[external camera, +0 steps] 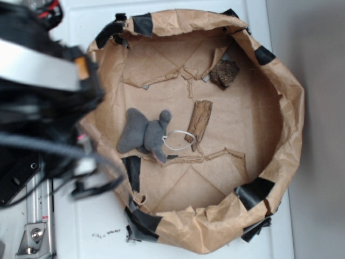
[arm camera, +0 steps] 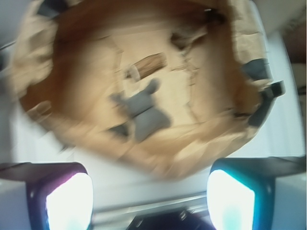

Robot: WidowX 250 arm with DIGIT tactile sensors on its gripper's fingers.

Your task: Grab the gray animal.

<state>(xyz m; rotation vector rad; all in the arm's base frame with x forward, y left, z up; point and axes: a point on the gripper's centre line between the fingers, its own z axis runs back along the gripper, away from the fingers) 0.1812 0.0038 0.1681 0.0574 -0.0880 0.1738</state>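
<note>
One gray animal (external camera: 144, 135) lies beside a wood stick (external camera: 199, 122) in the paper bowl (external camera: 285, 108), pincer (arm camera: 149, 191) spread apart above.

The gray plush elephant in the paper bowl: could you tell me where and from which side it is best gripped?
Probably the gray plush elephant is best pinched across its thick middle body, coming straight down from above. It lies flat on the floor of the paper bowl, whose raised walls hinder side approaches. Close away from the wood stick and the thin white loop. The gripper is open.
</note>
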